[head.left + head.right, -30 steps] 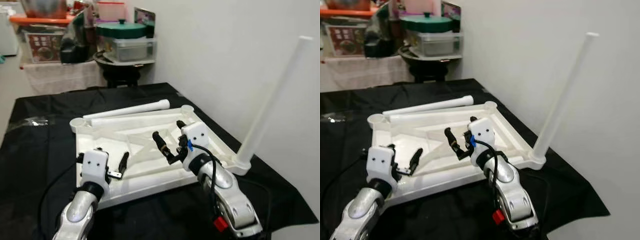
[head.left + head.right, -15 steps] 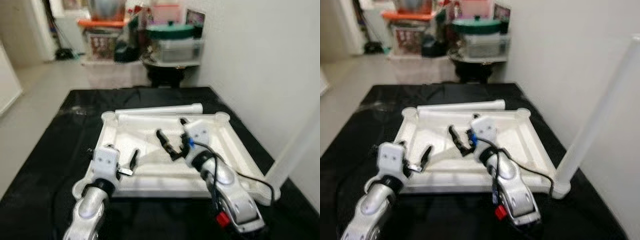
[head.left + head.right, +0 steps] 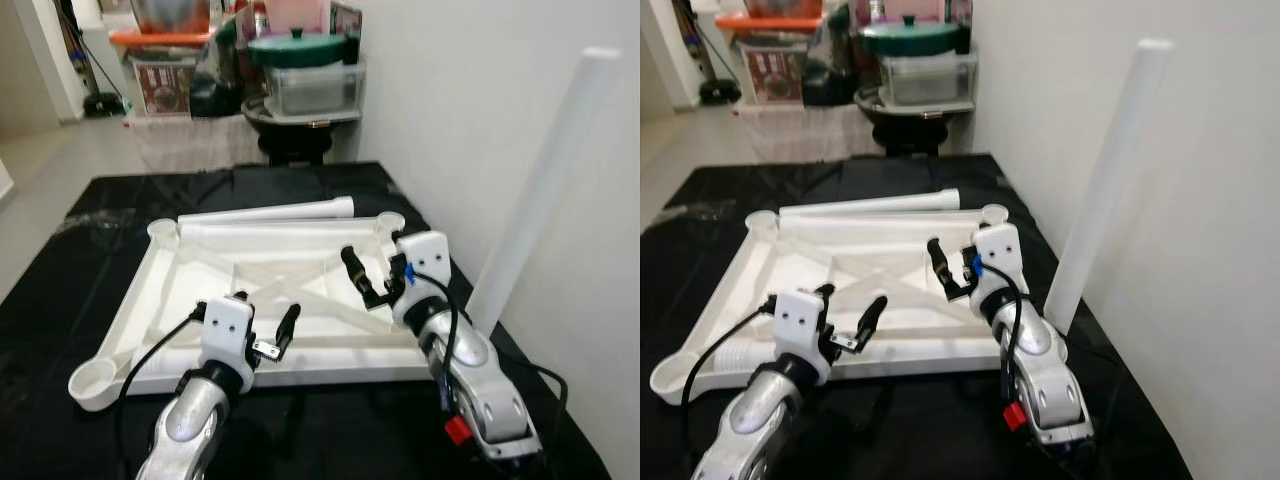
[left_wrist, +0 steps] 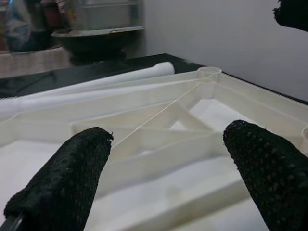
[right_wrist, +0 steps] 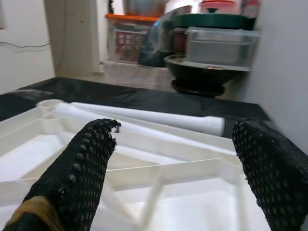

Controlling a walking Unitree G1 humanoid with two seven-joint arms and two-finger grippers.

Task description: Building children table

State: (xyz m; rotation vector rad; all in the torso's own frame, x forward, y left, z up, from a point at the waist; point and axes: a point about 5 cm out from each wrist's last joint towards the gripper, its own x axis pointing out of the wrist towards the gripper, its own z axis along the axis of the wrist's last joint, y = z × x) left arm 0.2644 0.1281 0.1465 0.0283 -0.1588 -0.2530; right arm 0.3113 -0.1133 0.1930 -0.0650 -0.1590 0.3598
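Note:
A white children's table top [image 3: 140,300] lies upside down on a black cloth, its cross ribs facing up. One white leg [image 3: 540,190] stands upright at its near right corner, close to the wall. A second, loose leg [image 3: 270,212] lies along the far edge. The near left corner socket [image 3: 95,382] is empty. My left gripper [image 3: 262,325] hovers open over the near rail with nothing in it. Above the right part of the ribs, my right gripper [image 3: 375,275] is open too. The wrist views show the fingers [image 4: 62,178] [image 5: 82,163] spread wide over the ribs.
The black cloth [image 3: 60,260] covers the work table around the table top. A white wall [image 3: 470,90] runs close along the right. At the back stands a low stand with a green-lidded pot [image 3: 300,50], plastic boxes and bags.
The whole picture has swung and shifted, so the camera has moved. Both grippers stay open above the table top in much the same pose.

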